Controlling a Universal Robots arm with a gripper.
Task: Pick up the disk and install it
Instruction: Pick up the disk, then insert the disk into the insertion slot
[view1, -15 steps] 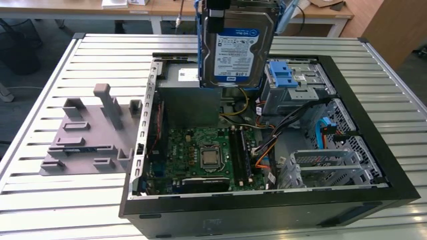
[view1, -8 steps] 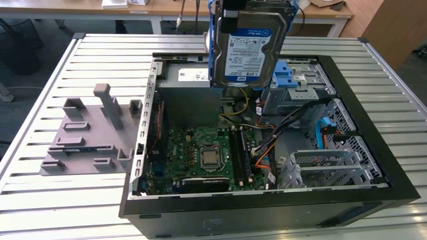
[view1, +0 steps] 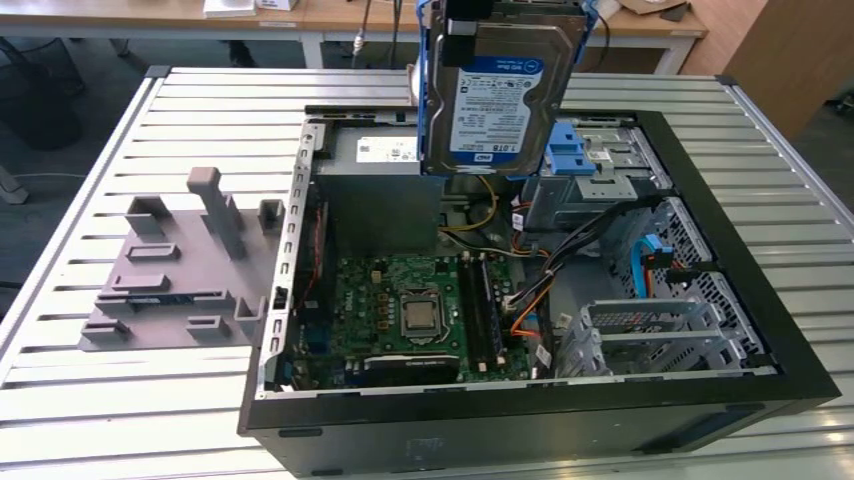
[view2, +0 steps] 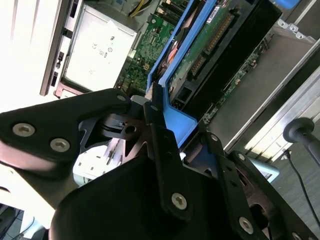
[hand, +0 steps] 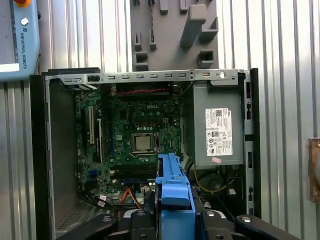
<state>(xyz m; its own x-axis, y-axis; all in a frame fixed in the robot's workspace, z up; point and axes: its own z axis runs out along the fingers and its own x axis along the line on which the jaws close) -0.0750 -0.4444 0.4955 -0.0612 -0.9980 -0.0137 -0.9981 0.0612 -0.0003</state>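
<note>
The flat rectangular silver disk (view1: 501, 105), with its white-and-blue label and blue plastic carrier rails, hangs upright in the air above the open black computer case (view1: 534, 440). It sits over the back of the case, near the grey metal drive cage with blue plastic tabs (view1: 601, 150) and well above the green motherboard (view1: 400, 290). The case lies on a slatted metal worktop (view1: 80, 400).

In the second wrist view the tool (view2: 167, 125) is clenched on the blue carrier at one end of the disk.

The disk looks rigid and dense for its size, with smooth metal faces that would likely slip under a light pinch. Its bare circuit board (view2: 210, 40) and connectors look vulnerable to knocks. The carrier rails seem the right place to hold, though the plastic may flex a little.
</note>
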